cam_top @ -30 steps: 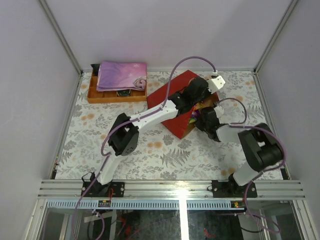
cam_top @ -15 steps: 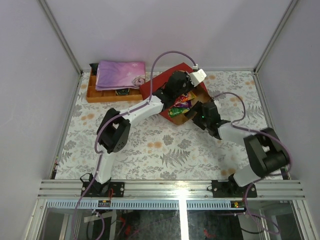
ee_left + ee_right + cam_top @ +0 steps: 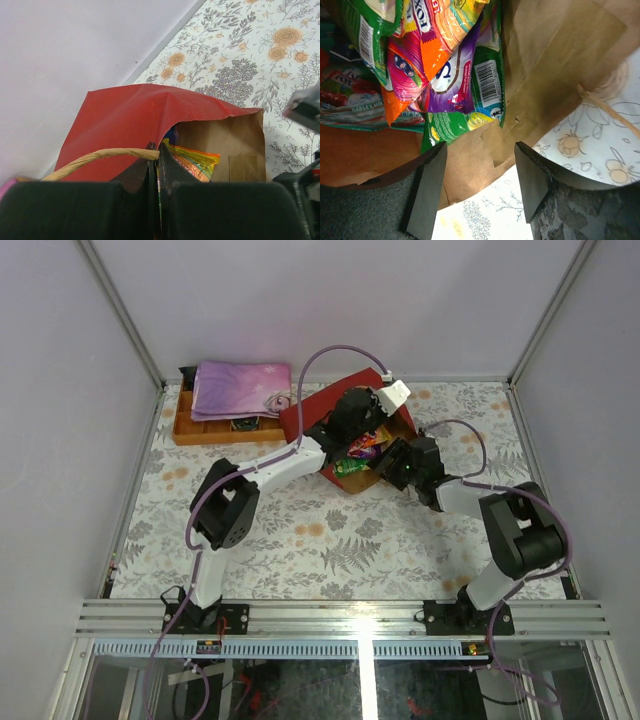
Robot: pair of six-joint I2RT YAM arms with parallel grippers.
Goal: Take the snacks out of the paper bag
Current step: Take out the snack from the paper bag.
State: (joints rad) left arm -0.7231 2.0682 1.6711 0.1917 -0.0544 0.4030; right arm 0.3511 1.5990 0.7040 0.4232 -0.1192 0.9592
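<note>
Where snacks crowd paper bag: "FOX", "BARLEY MIN".

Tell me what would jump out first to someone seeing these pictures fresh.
The red paper bag, tipped over at the far middle of the table, its rim pinched by the shut left gripper. Bright snacks crowd its brown inside, and the open right gripper sits right at the mouth.
</note>
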